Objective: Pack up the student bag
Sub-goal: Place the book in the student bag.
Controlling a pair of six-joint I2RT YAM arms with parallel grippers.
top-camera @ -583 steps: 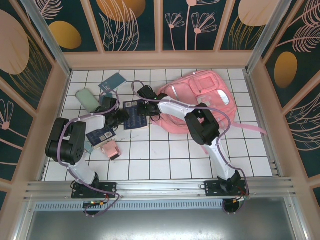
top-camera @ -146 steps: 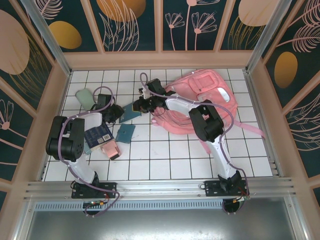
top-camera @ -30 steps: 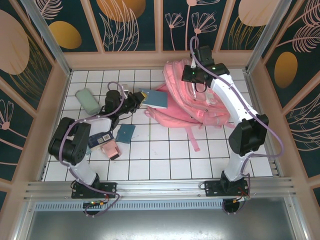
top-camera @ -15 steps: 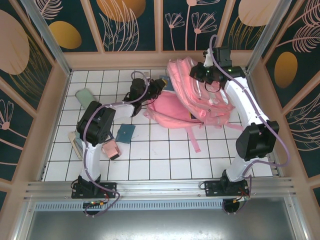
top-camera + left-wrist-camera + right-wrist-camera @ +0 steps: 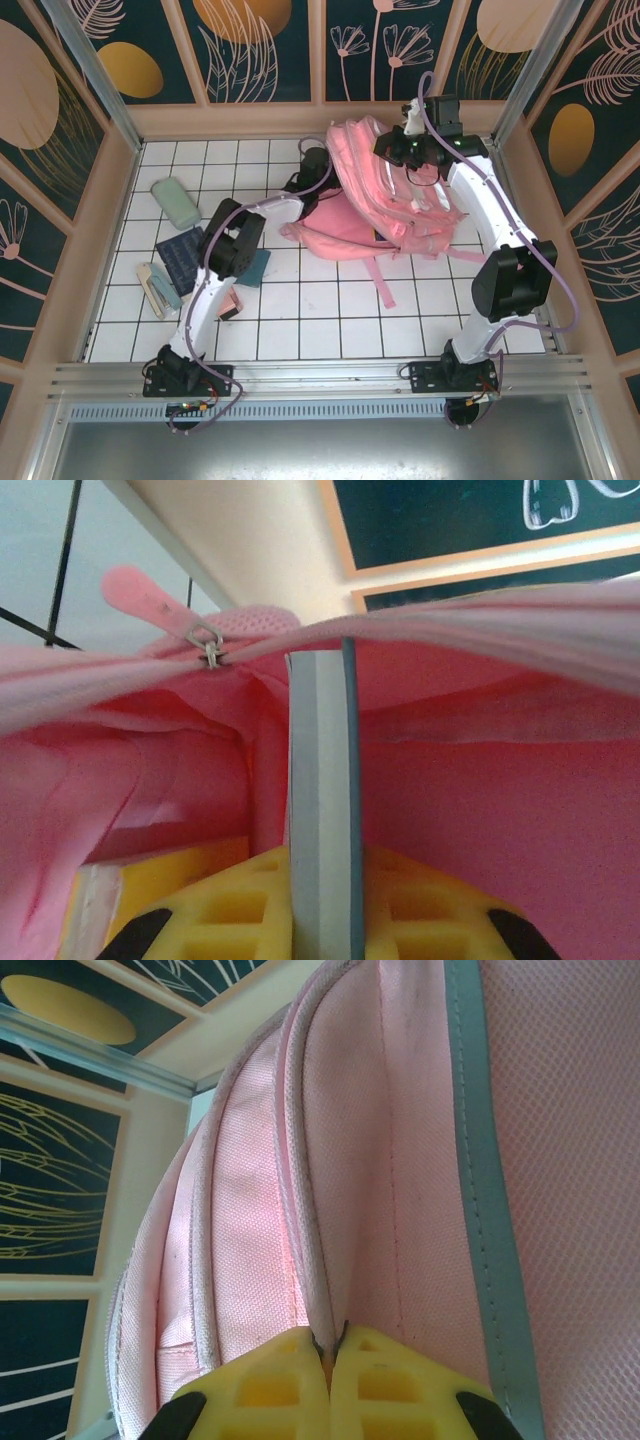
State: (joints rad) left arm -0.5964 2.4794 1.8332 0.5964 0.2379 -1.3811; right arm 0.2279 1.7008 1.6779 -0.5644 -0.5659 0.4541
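Clenched jaws are pinching a fold of the large soft pink fabric backpack (image 5: 400,1160) between the yellow pads of the right gripper (image 5: 327,1352), with a pale grey stripe running up the right of that wrist view. Seen from the top camera, the right gripper (image 5: 398,148) is holding the bag's raised end in the upper centre-right of the frame. The left gripper (image 5: 322,880) is grasping a thin teal-covered book (image 5: 320,750), which is standing on edge between its yellow pads and is reaching into the bag's open mouth. Pink lining (image 5: 480,780) is showing on both sides of the book, and a metal zip pull (image 5: 206,646) is hanging at the upper left. From above, the left gripper (image 5: 312,172) is sitting at the bag's left edge, just left of the right one. The pink fabric backpack (image 5: 390,205) is lying with its long axis running from upper centre toward lower right, its mouth facing left and its straps trailing toward the bottom and right of the frame. A mint green pouch (image 5: 175,201) and a dark blue notebook (image 5: 183,250) are lying on the white tiled table (image 5: 330,320) at the left.
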